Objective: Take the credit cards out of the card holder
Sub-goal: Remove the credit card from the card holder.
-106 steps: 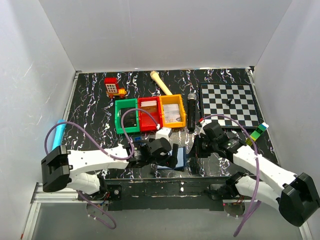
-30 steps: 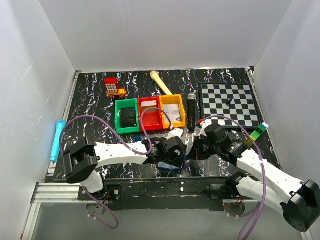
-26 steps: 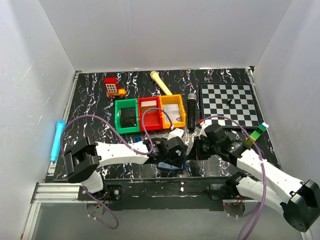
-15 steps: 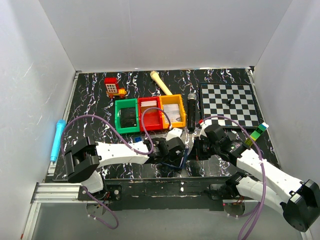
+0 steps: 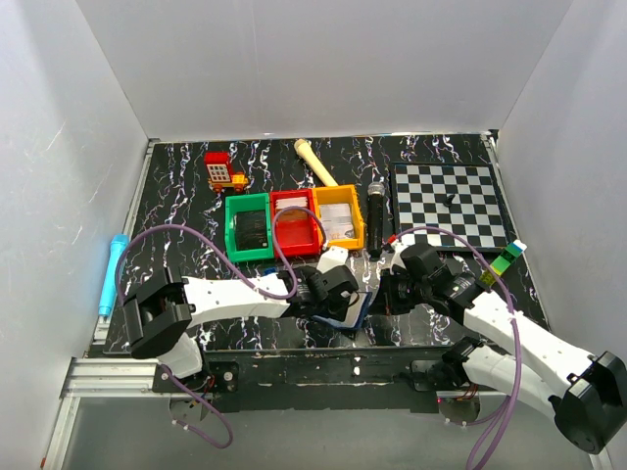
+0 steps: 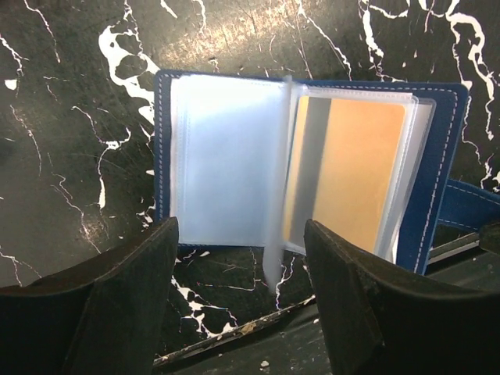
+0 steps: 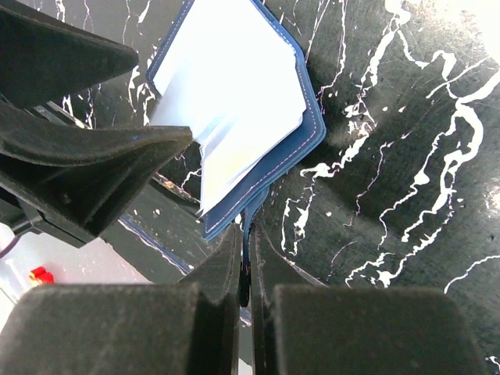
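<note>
The navy-blue card holder [image 6: 442, 176] lies open on the black marbled table, close to its front edge. Its clear sleeves are fanned, and one sleeve [image 6: 275, 234] stands up between my left gripper's [image 6: 241, 234] open fingers, which hover just above the holder. An orange-tan credit card [image 6: 355, 168] shows in the right-hand sleeve. The left-hand sleeves look pale, and I cannot tell what they hold. My right gripper [image 7: 245, 238] is shut on the holder's blue strap [image 7: 251, 212]. From above, the holder [image 5: 353, 315] sits between the left gripper [image 5: 338, 297] and the right gripper [image 5: 380, 294].
Green [image 5: 247, 229], red [image 5: 294, 225] and orange [image 5: 339, 217] bins stand just behind the arms. A black microphone [image 5: 375, 217] lies beside them and a chessboard [image 5: 449, 204] at the back right. A toy [image 5: 223, 170], a wooden stick [image 5: 315, 162] and a cyan pen [image 5: 111, 272] lie further off.
The left gripper has shifted slightly back over the holder, its jaws a little narrower. The holder now lies spread a bit further right. The right gripper keeps its grip.
</note>
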Tool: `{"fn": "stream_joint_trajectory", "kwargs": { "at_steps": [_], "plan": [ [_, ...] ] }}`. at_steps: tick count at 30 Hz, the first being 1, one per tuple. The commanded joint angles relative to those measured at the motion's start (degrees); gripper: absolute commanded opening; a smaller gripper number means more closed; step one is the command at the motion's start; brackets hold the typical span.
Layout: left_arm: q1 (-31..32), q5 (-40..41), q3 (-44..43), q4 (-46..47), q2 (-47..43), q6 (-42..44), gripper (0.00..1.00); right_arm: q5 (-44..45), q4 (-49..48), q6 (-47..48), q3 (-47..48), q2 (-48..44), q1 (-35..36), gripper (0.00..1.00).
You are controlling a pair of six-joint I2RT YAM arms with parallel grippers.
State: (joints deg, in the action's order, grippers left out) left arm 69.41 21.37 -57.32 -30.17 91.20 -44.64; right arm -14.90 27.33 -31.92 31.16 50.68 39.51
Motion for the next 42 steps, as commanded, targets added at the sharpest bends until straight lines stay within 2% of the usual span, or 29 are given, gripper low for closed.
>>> {"fn": "stream_joint_trajectory", "kwargs": {
  "at_steps": [1,8,13,17,26,42],
  "plan": [
    [-0.59,2.01,-0.07,-1.11,-4.09,-1.15,0.66,1.62,4.12,5.80,4.61,0.39,0.40,0.01],
    [-0.68,0.79,3.44,0.46,-11.03,-1.77,0.71,7.33,11.78,11.62,10.67,3.55,0.31,0.01],
    [-0.68,-6.06,5.64,9.77,-13.50,2.80,0.73,5.67,10.47,11.18,11.73,5.40,0.31,0.01],
    [-0.68,-10.72,3.80,12.50,-9.74,5.79,0.73,4.44,9.67,10.65,11.82,5.66,0.31,0.01],
    [-0.68,-13.01,-2.00,13.21,-1.55,10.54,0.75,3.91,10.90,11.97,13.14,5.66,0.22,0.01],
    [-0.68,-8.80,-5.17,10.22,3.46,10.10,0.73,3.38,11.16,12.41,13.49,5.93,0.13,0.01]
  ]
}}
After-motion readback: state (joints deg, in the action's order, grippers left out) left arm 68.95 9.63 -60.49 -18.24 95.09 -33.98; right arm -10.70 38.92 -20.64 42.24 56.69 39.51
